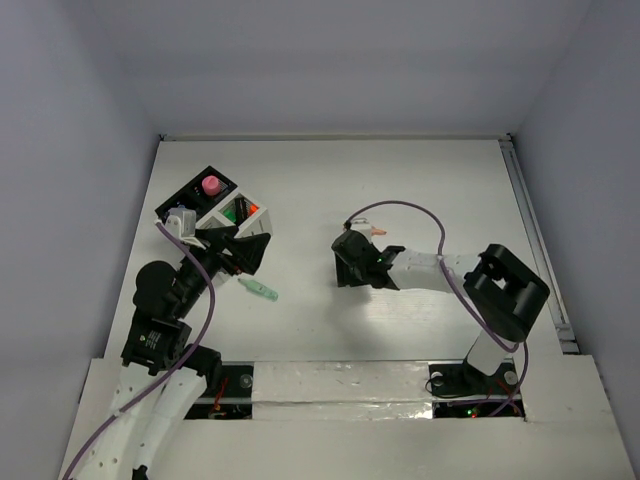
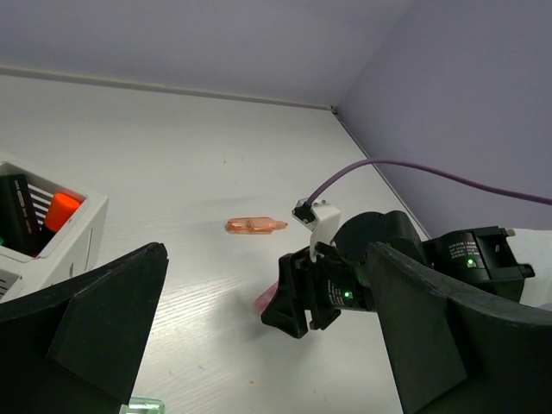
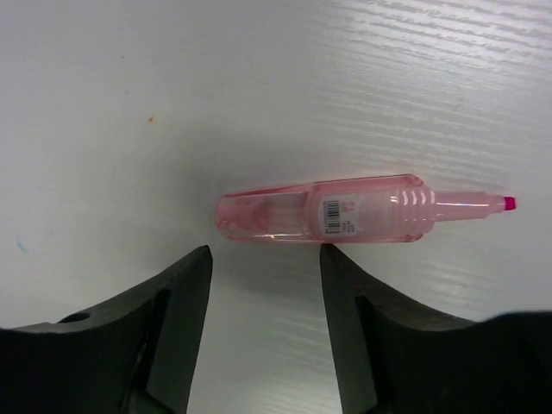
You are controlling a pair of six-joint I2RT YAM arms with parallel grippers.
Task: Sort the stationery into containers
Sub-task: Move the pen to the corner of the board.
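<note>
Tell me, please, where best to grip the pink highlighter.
Probably the wide barrel by its label, from straight above: the pink highlighter lies flat and narrows to a bare tip. The right gripper would need turning to span its width.

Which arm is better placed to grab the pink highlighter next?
Right. Its end effector is right at the pink highlighter, which lies just ahead of its open jaws. The left end effector, also open, is over by the containers, with the mint marker nearer to it.
</note>
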